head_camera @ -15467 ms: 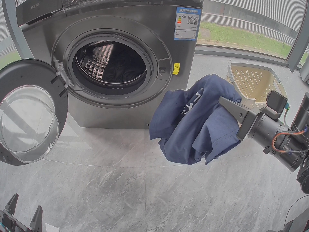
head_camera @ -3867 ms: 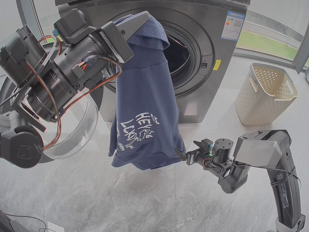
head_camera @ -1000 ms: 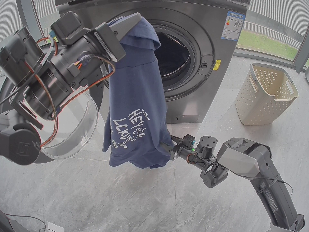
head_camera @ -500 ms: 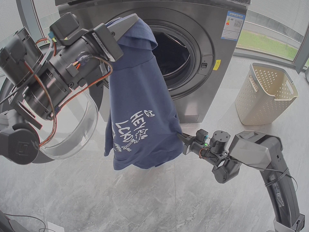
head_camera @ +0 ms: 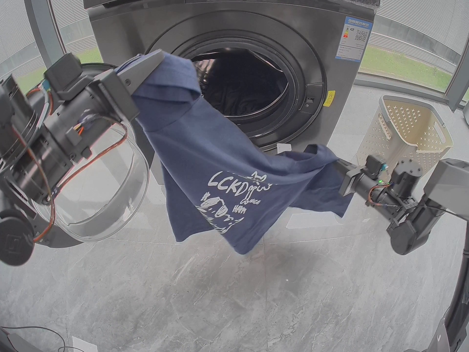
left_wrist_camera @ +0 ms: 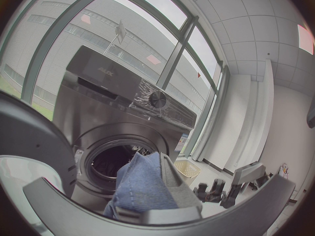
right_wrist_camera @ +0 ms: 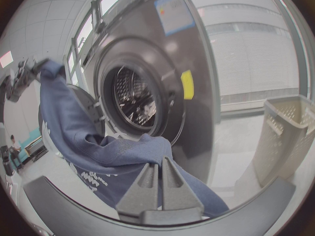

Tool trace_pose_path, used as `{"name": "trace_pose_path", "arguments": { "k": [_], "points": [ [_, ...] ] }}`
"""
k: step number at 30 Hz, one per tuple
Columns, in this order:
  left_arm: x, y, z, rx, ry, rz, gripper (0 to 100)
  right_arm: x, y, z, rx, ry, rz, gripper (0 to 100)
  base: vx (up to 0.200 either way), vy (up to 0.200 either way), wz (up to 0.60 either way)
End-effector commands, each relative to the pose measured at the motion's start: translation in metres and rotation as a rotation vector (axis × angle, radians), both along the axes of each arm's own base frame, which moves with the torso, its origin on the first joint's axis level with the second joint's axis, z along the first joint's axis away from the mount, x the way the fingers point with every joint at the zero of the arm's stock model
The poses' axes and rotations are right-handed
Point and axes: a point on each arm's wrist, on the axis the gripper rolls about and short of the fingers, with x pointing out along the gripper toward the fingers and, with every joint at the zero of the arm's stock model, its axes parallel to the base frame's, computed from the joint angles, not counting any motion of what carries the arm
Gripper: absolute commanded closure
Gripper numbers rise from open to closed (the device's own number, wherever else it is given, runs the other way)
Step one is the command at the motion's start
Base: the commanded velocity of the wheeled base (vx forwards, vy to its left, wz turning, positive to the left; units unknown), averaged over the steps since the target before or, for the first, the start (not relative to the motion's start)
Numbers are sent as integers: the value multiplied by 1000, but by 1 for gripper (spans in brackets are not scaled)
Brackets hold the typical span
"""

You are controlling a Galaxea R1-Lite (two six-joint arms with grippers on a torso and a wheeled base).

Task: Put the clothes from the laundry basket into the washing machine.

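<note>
A blue T-shirt (head_camera: 220, 172) with white print hangs stretched between both grippers, in front of the washing machine (head_camera: 273, 35). My left gripper (head_camera: 149, 64) is shut on one end of it, up at the left of the drum opening (head_camera: 244, 84). My right gripper (head_camera: 337, 165) is shut on the other end, lower and to the right. The left wrist view has the shirt (left_wrist_camera: 144, 187) bunched in that gripper (left_wrist_camera: 164, 181). In the right wrist view the right gripper (right_wrist_camera: 159, 167) pinches the shirt's cloth (right_wrist_camera: 108, 151). Dark cloth lies inside the drum.
The machine's door (head_camera: 93, 182) stands swung open at the left, behind my left arm. A cream laundry basket (head_camera: 405, 138) stands on the grey tiled floor (head_camera: 195, 294) to the right of the machine, just behind my right arm.
My right gripper took hold of the shirt's lower edge and pulled it up and to the right. My left gripper dropped and moved left, so the shirt is now spread out.
</note>
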Motion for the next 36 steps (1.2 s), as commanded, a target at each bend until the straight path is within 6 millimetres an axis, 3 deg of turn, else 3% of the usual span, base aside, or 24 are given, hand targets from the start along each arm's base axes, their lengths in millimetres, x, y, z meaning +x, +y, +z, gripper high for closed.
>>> {"name": "trace_pose_path", "arguments": {
  "k": [1, 8, 13, 17, 26, 36],
  "points": [
    [-31, 30, -7, -8, 4, 50, 100, -33, -26, 66, 64, -147, -121, 100, 0, 0, 0],
    [-47, 39, -10, -30, 0, 45, 100, -43, -9, 76, 106, -158, -98, 100, 0, 0, 0],
    [-46, 40, -9, -37, -8, 49, 100, -39, -9, 82, 122, -184, -134, 100, 0, 0, 0],
    [-43, 41, -13, -31, 2, 59, 100, -34, -6, 98, 165, -242, -163, 100, 0, 0, 0],
    [-36, 52, -14, -31, 7, 128, 100, -34, -12, 101, 179, -251, -192, 100, 0, 0, 0],
    [-36, 52, -17, -28, 6, 130, 100, -51, -4, 123, 204, -308, -159, 100, 0, 0, 0]
  ]
}}
